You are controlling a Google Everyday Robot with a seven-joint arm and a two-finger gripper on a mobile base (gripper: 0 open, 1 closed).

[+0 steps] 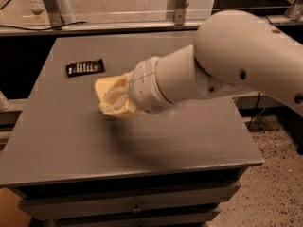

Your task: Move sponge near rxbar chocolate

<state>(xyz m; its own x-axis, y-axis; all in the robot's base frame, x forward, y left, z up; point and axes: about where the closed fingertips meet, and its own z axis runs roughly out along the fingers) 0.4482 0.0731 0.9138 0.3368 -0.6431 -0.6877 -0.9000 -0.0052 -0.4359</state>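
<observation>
gripper (pixel 117 98) is sitting over the left-centre of the grey table (pixel 71 145), pointing toward 9 o'clock. The jaws are clamping the sponge (pixel 105 86). They're closed down to the foam's thickness, with nothing else in them. The cream fingers are blending into the pale yellow foam, so the exact finger outline is hard to trace. The sponge is sticking out of the gripper on the 9 o'clock side, crumpled and tilted. A dark shadow is showing on the tabletop under it at roughly 5 o'clock; whether its lower edge is touching the surface, I can't tell. rxbar chocolate (pixel 85 67) is lying flat on the table at about 10 o'clock from the sponge. It's near the sponge but not touching (a clear strip of tabletop is showing between them), with its white lettering facing up and its long side running roughly 9-to-3. The white arm (pixel 227 56) is coming in from 2 o'clock and covering the back part of the right side of the table. The wrist collar (pixel 147 86) is sitting just behind the sponge at 3 o'clock. A drawer front (pixel 137 205) is showing under the table's near edge at 6 o'clock.
</observation>
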